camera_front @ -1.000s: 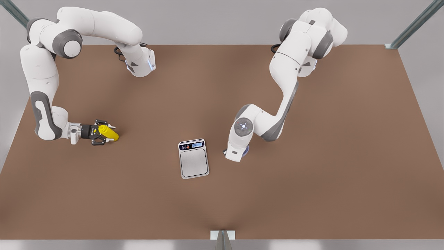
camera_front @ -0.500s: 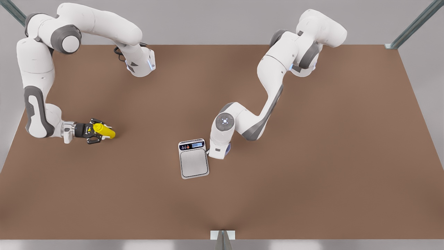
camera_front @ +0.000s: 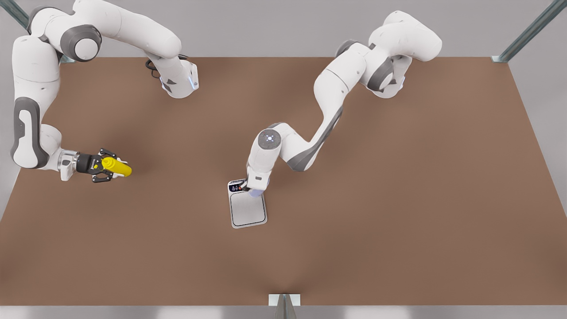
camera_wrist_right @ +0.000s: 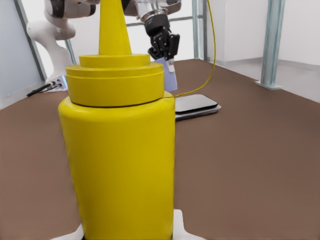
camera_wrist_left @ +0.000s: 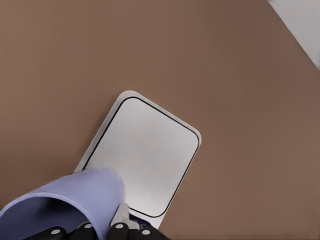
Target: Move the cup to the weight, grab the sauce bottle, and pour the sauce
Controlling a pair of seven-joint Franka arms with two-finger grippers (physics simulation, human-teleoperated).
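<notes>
The brown table (camera_front: 354, 230) carries the weight (camera_front: 248, 210) near its middle. The left arm bends down over the weight's display end, its left gripper (camera_front: 253, 191) with fingers closed on the cup (camera_wrist_left: 70, 200). Toward the front view's left, the right gripper (camera_front: 106, 170) reaches out level, fingers clamped around the sauce bottle (camera_front: 116, 167).
</notes>
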